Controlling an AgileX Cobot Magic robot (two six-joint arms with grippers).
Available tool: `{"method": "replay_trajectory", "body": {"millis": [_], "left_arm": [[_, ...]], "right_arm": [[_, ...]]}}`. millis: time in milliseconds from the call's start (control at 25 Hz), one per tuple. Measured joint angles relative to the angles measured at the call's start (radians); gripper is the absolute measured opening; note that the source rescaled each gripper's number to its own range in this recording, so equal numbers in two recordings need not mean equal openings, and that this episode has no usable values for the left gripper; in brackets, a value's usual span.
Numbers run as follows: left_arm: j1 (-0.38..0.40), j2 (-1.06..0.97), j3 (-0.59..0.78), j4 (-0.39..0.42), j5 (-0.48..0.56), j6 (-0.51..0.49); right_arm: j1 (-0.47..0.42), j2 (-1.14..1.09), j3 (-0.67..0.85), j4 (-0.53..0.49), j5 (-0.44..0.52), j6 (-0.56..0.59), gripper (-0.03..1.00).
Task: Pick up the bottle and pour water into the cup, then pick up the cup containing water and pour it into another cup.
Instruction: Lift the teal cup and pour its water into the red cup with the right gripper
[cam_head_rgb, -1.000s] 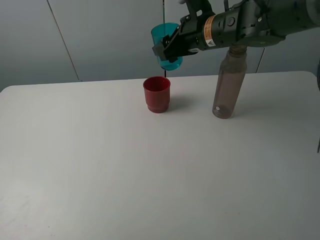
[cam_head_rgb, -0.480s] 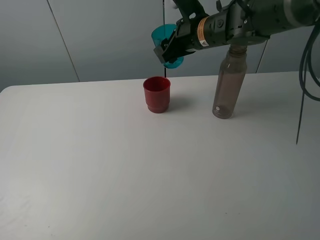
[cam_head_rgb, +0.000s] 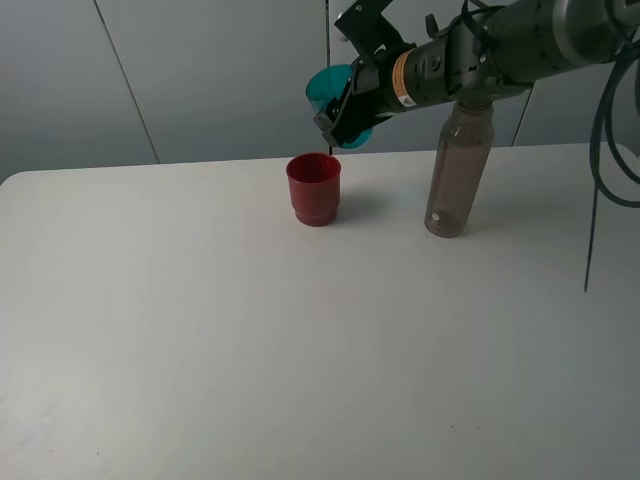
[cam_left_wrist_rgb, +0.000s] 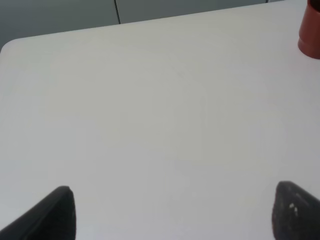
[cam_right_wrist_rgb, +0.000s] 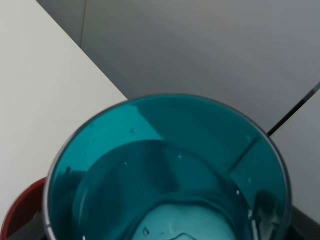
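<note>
Spanning the view is one white table (cam_head_rgb: 200, 330); on it stands one tall, smoky grey-brown translucent plastic bottle (cam_head_rgb: 455, 175), upright and capless; cups number two: one opaque dark-red plastic cup (cam_head_rgb: 314, 188) left of the bottle, and one teal see-through plastic tumbler (cam_head_rgb: 325, 88), water inside, pinched in the right gripper (cam_head_rgb: 342, 110) and tipped above the red one; that arm reaches in level from the right, its orange label (cam_head_rgb: 402, 76) unreadable; left gripper (cam_left_wrist_rgb: 180, 212) fingers (cam_left_wrist_rgb: 60, 212) are spread wide, holding nothing.

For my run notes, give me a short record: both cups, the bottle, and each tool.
teal cup: tilted in the air, above the red cup
red cup: upright on the table
bottle: upright on the table, right of the red cup
right tool: shut on the teal cup
left tool: open, empty, over the table
</note>
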Motion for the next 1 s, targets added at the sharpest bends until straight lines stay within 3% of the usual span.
{"method": "replay_trajectory", "body": {"millis": [480, 1000], "left_arm": [[0.000, 0.000, 0.000, 0.000, 0.000, 0.000], [0.000, 0.000, 0.000, 0.000, 0.000, 0.000]], "right_arm": [[0.000, 0.026, 0.000, -0.029, 0.000, -0.039, 0.20], [0.000, 0.031, 0.000, -0.031, 0.046, -0.185, 0.20]]}}
